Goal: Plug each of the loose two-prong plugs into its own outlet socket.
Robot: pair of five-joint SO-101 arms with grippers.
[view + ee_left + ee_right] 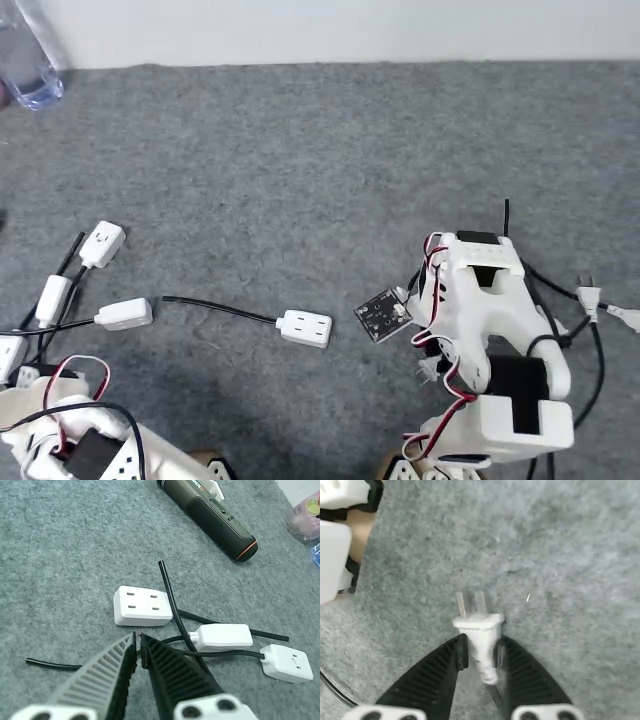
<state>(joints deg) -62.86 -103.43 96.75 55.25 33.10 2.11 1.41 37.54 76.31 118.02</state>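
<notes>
In the right wrist view my right gripper is shut on a white two-prong plug, prongs pointing away over bare grey carpet. My left gripper is shut with nothing in it, just short of a white outlet socket that lies face up. Beside that socket lie a white outlet socket turned face away and another outlet socket on black cords. In the high view a white outlet socket lies mid-table on a black cord. A second loose plug lies to the right of the right arm.
Several white sockets with tangled black cords cluster at the left edge by the left arm. A dark cylindrical device lies beyond the sockets. A clear bottle stands at the far left corner.
</notes>
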